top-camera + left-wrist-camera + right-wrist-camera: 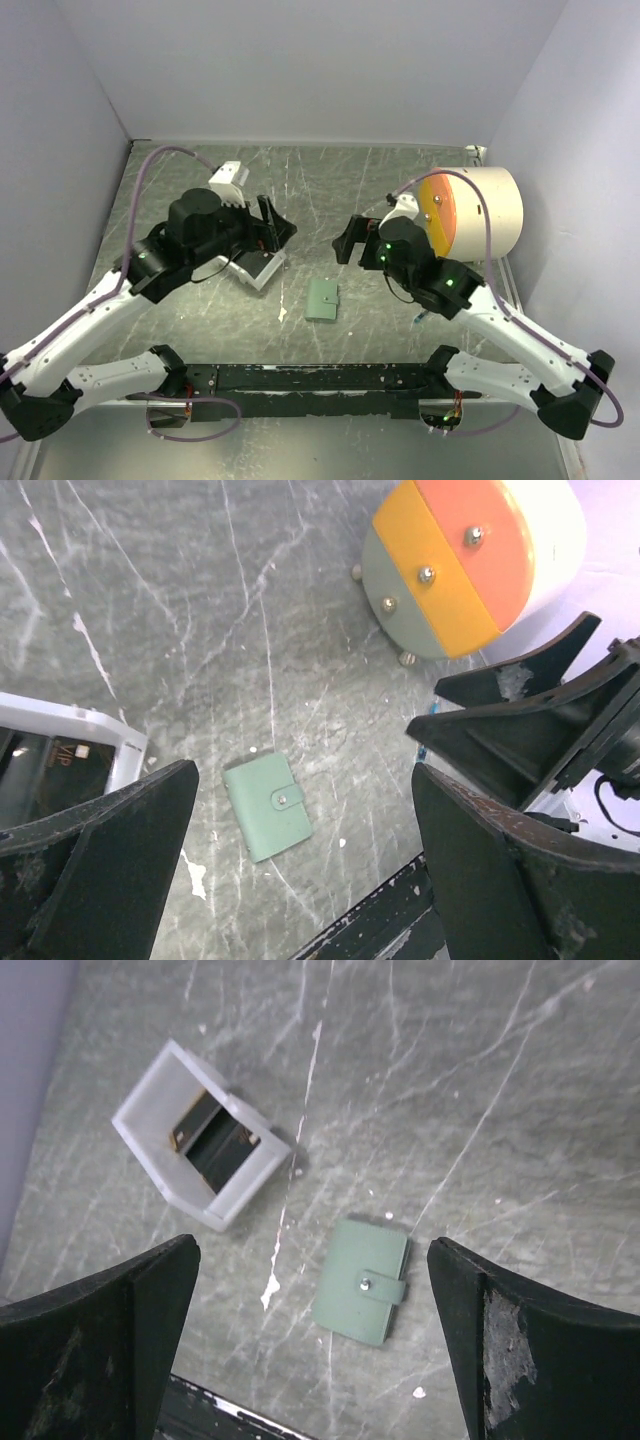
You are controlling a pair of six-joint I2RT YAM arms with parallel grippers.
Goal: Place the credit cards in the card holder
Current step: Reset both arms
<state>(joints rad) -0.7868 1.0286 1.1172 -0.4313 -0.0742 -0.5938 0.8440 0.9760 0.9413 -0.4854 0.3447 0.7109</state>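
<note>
The left gripper [272, 228] hangs above the left part of the table [330, 185] with its jaws spread wide. Its two dark fingers [100, 870] hold nothing and touch nothing. Just below it and a little nearer lies a shallow white tray [255, 268], and inside this tray are the credit cards [215, 1140]. They are dark, and one shows small gold letters, but how many they are I cannot tell. To the right of the tray and nearer to the arm bases, apart from it, the card holder [322, 299] lies flat on the table. It is sage-green and folded shut, with its snap tab across the edge. In the left wrist view it sits low between the two fingers, on the table under them and not touched by them. Farther right, the right gripper [350, 240] is also wide open and empty. It hangs above the table on the far right side of the card holder, and in the right wrist view the holder lies on the table between the fingers. At the far right stands a white drum [480, 210] with an orange and yellow face, just behind the right arm.
</note>
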